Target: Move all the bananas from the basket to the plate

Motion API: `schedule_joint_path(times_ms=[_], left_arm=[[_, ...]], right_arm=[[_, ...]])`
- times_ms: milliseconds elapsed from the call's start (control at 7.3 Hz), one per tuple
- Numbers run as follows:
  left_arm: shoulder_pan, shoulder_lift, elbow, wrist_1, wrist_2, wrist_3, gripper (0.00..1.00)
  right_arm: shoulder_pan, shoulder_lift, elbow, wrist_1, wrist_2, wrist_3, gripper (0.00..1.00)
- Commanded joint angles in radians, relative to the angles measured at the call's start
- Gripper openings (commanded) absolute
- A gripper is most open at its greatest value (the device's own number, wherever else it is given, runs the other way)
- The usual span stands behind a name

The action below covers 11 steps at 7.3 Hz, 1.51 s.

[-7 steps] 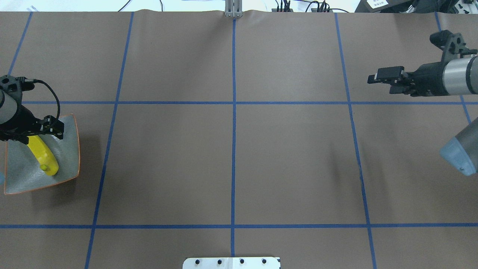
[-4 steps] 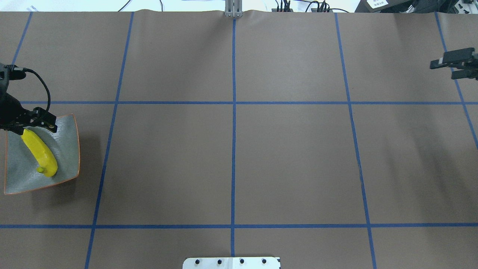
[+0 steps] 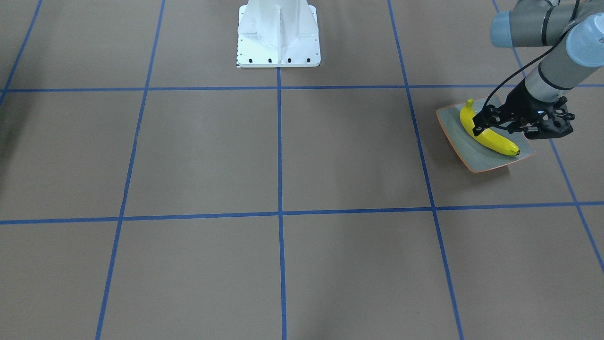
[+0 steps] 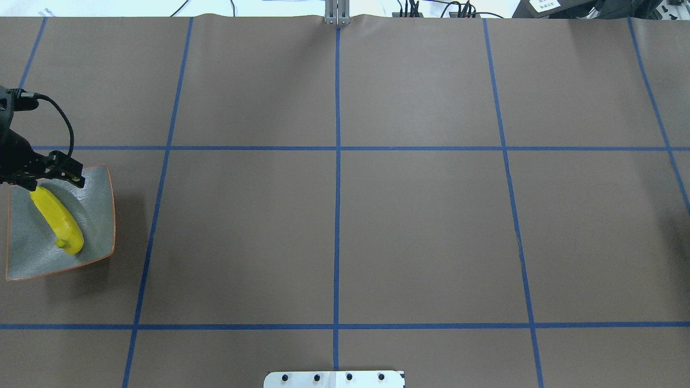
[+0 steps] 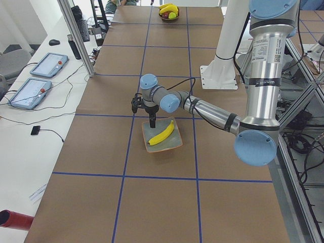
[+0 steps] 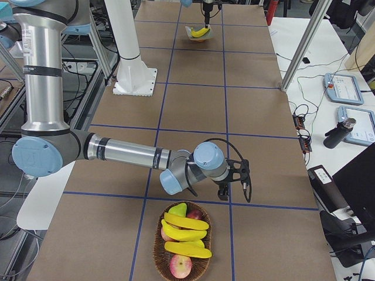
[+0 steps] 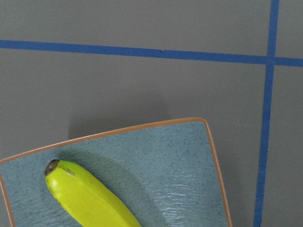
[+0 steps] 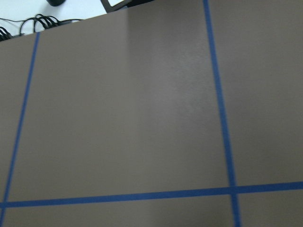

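Note:
One yellow banana (image 4: 56, 223) lies on the grey-green plate (image 4: 94, 210) at the table's left end; both also show in the front view, banana (image 3: 488, 134) and plate (image 3: 472, 163). My left gripper (image 4: 56, 178) hovers open and empty over the plate's far edge, just off the banana's far tip. The left wrist view shows the banana's dark tip (image 7: 52, 166) on the plate (image 7: 180, 165). The wicker basket (image 6: 161, 257) at the right end holds three bananas (image 6: 184, 222). My right gripper (image 6: 225, 190) hangs just beyond the basket; it is open.
The basket also holds apples (image 6: 180, 266) and a pear (image 6: 177, 209). The white robot pedestal (image 3: 278, 38) stands at mid-table on the robot's side. A metal post (image 4: 337, 13) rises at the far edge. Tablets (image 5: 48, 63) lie on a side desk.
My left gripper has drawn back off the banana, which stays lying on the plate. My right arm has swung rightward out of the overhead view.

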Motion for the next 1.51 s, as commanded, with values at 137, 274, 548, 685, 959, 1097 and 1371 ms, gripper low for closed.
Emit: schedule_joint_path(times_ms=[137,274,548,685,959,1097,1371], left_arm=[[0.002,-0.008,-0.002,0.000,0.000,-0.047,1.00],[0.005,-0.010,-0.003,-0.002,0.000,-0.076,1.00],[0.005,-0.011,-0.002,-0.002,0.001,-0.084,1.00],[0.005,-0.011,-0.002,-0.002,0.001,-0.084,1.00],[0.005,-0.022,0.001,-0.002,0.001,-0.085,1.00],[0.005,-0.022,0.001,-0.002,0.001,-0.085,1.00],[0.005,-0.022,-0.002,-0.002,0.001,-0.085,1.00]], right_arm=[[0.137,-0.007,-0.089,-0.279,-0.108,-0.434,1.00],[0.141,-0.004,-0.129,-0.281,-0.130,-0.431,1.00],[0.151,-0.007,-0.159,-0.279,-0.136,-0.445,1.00],[0.150,-0.004,-0.209,-0.270,-0.172,-0.444,1.00],[0.148,0.010,-0.243,-0.269,-0.208,-0.441,0.98],[0.148,0.027,-0.273,-0.269,-0.207,-0.439,0.92],[0.141,0.053,-0.332,-0.270,-0.155,-0.431,0.88]])
